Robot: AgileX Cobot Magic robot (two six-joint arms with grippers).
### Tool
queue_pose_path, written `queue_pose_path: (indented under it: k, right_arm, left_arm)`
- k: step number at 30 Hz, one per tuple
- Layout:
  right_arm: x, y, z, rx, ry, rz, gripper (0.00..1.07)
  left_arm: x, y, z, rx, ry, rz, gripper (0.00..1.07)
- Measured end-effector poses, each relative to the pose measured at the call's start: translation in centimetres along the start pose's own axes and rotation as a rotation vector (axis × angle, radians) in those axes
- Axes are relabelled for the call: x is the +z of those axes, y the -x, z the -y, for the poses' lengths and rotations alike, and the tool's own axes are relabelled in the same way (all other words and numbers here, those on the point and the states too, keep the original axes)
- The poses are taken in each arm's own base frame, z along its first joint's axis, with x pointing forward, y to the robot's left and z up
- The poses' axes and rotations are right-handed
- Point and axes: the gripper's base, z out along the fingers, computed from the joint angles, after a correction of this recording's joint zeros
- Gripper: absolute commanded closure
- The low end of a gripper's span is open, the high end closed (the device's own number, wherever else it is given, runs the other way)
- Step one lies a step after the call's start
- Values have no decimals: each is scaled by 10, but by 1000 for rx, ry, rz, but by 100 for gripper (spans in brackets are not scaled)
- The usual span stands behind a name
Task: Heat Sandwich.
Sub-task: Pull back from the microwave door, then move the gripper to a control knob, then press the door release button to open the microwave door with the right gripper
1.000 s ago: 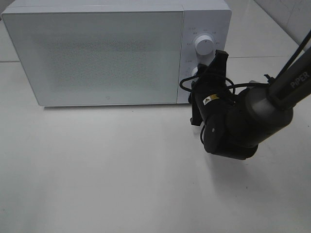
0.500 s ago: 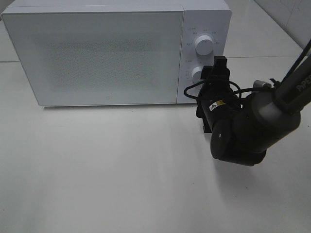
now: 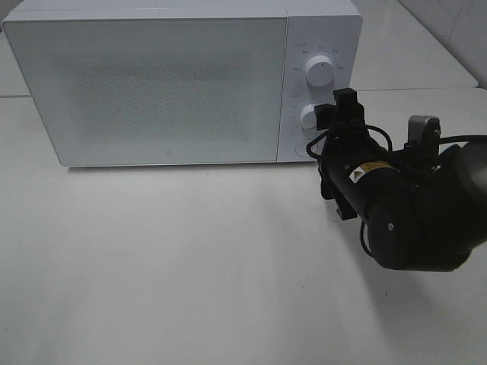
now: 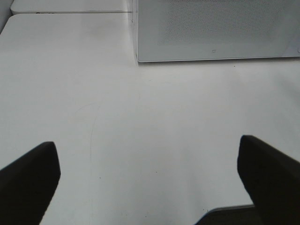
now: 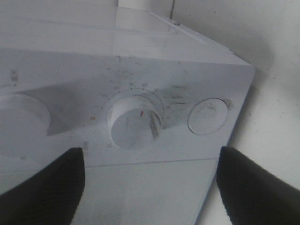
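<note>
Left gripper (image 4: 147, 143): fingers (image 4: 28, 183) spread, empty, above bench (image 4: 140, 117). Microwave (image 3: 183, 80), 12 o'clock: door (image 3: 137, 91) shut; sandwich not visible, presumably inside. Lower dial (image 3: 307, 116), 3 o'clock of door: right gripper (image 5: 151, 151) fingers spread astride, dial not pinched. Step: timer setting. Next: close on dial, turn, or retract if set.

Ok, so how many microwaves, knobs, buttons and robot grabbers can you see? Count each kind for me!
Microwaves: 1, the white microwave
Knobs: 2, the top knob and the bottom knob
Buttons: 1, the round button
Grabbers: 2, the left gripper and the right gripper
Total: 6
</note>
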Motion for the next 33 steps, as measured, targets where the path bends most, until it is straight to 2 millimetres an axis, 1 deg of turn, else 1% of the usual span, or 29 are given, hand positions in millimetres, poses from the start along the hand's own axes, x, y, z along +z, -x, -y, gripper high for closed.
queue_pose_path:
  k: [2, 4, 8, 9, 12, 13, 14, 15, 17, 18, 19, 21, 22, 23, 24, 26, 27, 29, 30, 33]
  right_arm:
    - [-8, 1, 1, -68, -33, -43, 31]
    - [-11, 0, 1, -93, -47, -57, 31]
    - [-18, 0, -11, -289, -73, -144, 31]
    - [-18, 0, -11, -289, -73, -144, 31]
    - [-23, 10, -17, -468, -141, -218, 31]
    - [-25, 12, -17, -508, -165, -239, 31]
    - [-25, 12, -17, -508, -165, -239, 31]
    - [-28, 18, -19, -606, -201, -276, 31]
    - [-30, 23, -23, -703, -242, -332, 31]
    - [-30, 23, -23, -703, -242, -332, 31]
    - [-30, 24, -25, -741, -255, -358, 31]
    - [-33, 26, -36, -877, -285, -457, 31]
    - [-33, 26, -40, -928, -284, -492, 31]
    - [-33, 26, -40, -928, -284, -492, 31]
    - [-35, 25, -49, -1029, -274, -559, 31]
    - [-36, 22, -56, -1114, -264, -628, 31]
    - [-36, 22, -56, -1114, -264, -628, 31]
    - [-39, 19, -66, -1229, -253, -743, 31]
    - [-40, 18, -68, -1264, -249, -773, 31]
    - [-43, 18, -73, -1322, -247, -835, 31]
  left_arm:
    - [0, 0, 0, 0, 0, 0, 10]
    - [0, 0, 0, 0, 0, 0, 10]
    - [0, 0, 0, 0, 0, 0, 10]
    - [0, 0, 0, 0, 0, 0, 10]
    - [0, 0, 0, 0, 0, 0, 10]
    - [0, 0, 0, 0, 0, 0, 10]
    - [0, 0, 0, 0, 0, 0, 10]
    - [0, 0, 0, 0, 0, 0, 10]
    - [0, 0, 0, 0, 0, 0, 10]
    - [0, 0, 0, 0, 0, 0, 10]
    - [0, 0, 0, 0, 0, 0, 10]
    - [0, 0, 0, 0, 0, 0, 10]
    - [0, 0, 0, 0, 0, 0, 10]
    - [0, 0, 0, 0, 0, 0, 10]
    - [0, 0, 0, 0, 0, 0, 10]
    - [0, 0, 0, 0, 0, 0, 10]
    - [0, 0, 0, 0, 0, 0, 10]
    - [0, 0, 0, 0, 0, 0, 10]
    - [0, 0, 0, 0, 0, 0, 10]
    - [0, 0, 0, 0, 0, 0, 10]
